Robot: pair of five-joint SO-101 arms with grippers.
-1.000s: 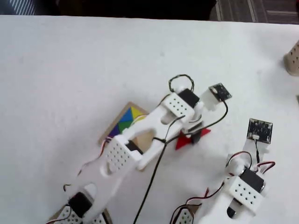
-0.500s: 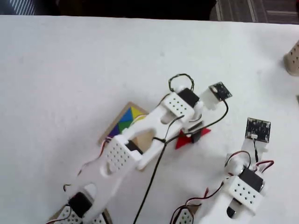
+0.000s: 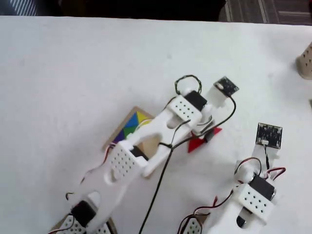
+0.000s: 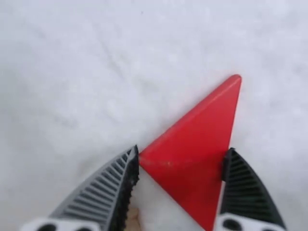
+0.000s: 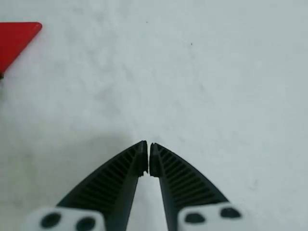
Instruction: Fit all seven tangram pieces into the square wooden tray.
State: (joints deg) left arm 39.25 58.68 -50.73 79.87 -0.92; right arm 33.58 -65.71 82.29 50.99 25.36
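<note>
Closest to me, my right gripper [image 5: 148,151] is clenched on nothing over bare table. Left gripper [image 4: 180,156] has the red triangle [image 4: 197,134] pinched, near the tray [image 3: 119,127]. I'd call this the grasp step: next is lift, swing over, rotate to fit. The tray already holds yellow, green and blue pieces [image 3: 131,126].

The red triangle [image 4: 192,159] has a smooth, faintly satin painted face. The white table cover [image 4: 96,57] looks matt and softly grained, like cloth. The left gripper [image 4: 182,151] has matt plastic fingers [image 4: 113,185] with ribbed inner faces. The tray [image 3: 151,144] shows bare pale wood.
</note>
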